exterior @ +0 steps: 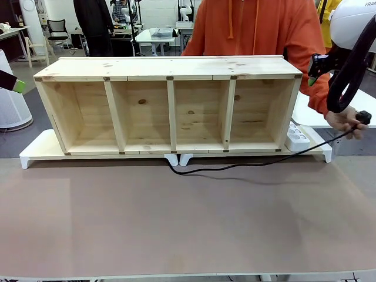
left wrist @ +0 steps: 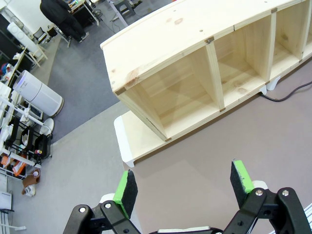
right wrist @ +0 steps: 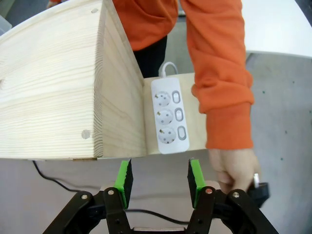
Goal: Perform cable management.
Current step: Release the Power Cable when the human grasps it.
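Note:
The cable (exterior: 247,166) is a thin black cord that comes out from under the middle of the wooden shelf (exterior: 170,106) and runs right across the table. A person's hand (exterior: 345,123) holds its round black plug (exterior: 365,116) off the table's right edge. In the right wrist view the hand (right wrist: 236,168) grips the plug (right wrist: 261,189) just right of my right gripper (right wrist: 160,181), which is open and empty above the cable (right wrist: 146,212). My left gripper (left wrist: 184,183) is open and empty, high over the table's left end, where the cable (left wrist: 285,95) shows far off.
A white power strip (exterior: 297,138) with three sockets lies on the wooden riser (exterior: 41,147) beside the shelf's right end, seen again as the power strip (right wrist: 168,117) ahead of my right gripper. The person in orange stands behind the shelf. The brown tabletop (exterior: 176,223) stretches in front.

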Action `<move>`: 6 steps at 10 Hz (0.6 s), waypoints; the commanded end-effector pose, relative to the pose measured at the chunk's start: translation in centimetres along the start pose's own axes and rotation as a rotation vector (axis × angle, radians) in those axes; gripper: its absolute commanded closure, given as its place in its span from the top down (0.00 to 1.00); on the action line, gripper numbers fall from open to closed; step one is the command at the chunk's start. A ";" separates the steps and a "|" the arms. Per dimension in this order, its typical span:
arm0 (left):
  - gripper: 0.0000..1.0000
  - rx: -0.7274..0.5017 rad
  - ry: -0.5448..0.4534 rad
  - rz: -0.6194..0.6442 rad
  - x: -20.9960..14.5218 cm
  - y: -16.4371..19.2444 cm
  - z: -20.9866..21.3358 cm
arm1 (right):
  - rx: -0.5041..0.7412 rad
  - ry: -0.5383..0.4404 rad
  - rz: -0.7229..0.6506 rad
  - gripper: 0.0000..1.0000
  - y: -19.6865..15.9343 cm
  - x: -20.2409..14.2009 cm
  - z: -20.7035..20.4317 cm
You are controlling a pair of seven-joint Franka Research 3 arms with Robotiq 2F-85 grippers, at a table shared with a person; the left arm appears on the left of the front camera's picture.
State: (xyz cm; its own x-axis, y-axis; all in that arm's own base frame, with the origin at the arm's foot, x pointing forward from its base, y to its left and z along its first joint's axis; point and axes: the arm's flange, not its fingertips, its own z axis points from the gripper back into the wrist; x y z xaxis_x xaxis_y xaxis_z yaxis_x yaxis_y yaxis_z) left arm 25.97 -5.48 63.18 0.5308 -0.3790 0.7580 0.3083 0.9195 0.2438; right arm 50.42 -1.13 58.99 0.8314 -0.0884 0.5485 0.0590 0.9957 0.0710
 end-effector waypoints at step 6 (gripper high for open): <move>1.00 0.005 -0.010 -0.001 0.2 0.0 -0.1 | 0.000 0.005 -0.002 0.60 0.0 -0.1 -0.1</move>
State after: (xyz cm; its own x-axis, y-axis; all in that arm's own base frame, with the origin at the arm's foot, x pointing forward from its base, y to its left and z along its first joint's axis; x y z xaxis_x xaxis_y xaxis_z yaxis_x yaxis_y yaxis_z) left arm 25.97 -5.48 63.18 0.5308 -0.3790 0.7580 0.3083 0.9195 0.2438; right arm 50.42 -1.13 58.99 0.8314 -0.0884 0.5485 0.0591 0.9957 0.0710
